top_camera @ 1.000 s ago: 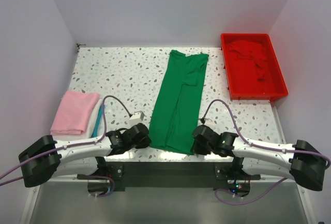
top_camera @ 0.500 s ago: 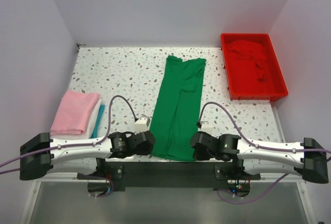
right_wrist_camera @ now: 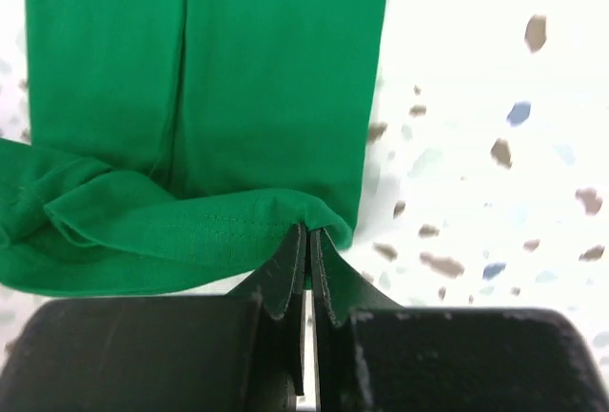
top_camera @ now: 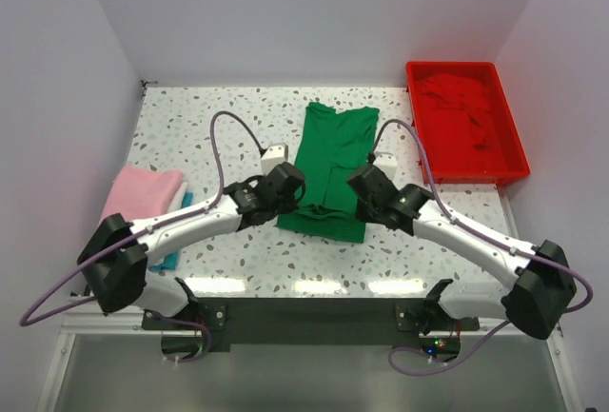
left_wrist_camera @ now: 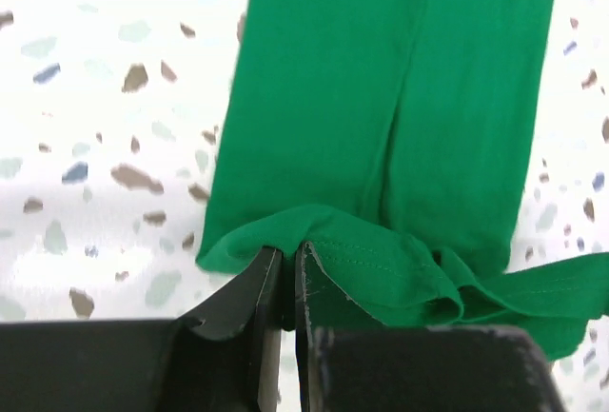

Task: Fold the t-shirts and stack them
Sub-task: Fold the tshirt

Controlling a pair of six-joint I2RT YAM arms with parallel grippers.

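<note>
- We look down on a white table [top_camera: 209,127] speckled with grey and brown flecks, closed in by plain pale walls on three sides.
- The left claw [left_wrist_camera: 285,258] has its two black fingers pressed almost together, with only a thin slit between them. It pinches the stitched hem of the green t-shirt [top_camera: 335,146] at the left corner.
- The right claw [right_wrist_camera: 306,239] is closed just as tight, its fingers nipping the same hem at the shirt's right corner.
- The green t-shirt lies in the middle of the table as a long narrow band, running from near the far edge toward the arms.
- Between the two claws the near hem is lifted and doubled back over the rest of the cloth, bunching in soft folds.
- Both claws sit over the near half of the shirt, one at each side, with the arms reaching in from the near edge of the table.
- A pink t-shirt [top_camera: 143,198] lies folded near the left edge of the table, well apart from the green one.
- A teal piece [top_camera: 185,202] lies just beside the pink t-shirt, partly under the left arm.
- A red tray [top_camera: 476,177] stands at the far right corner, with a red t-shirt [top_camera: 461,112] crumpled inside it.
</note>
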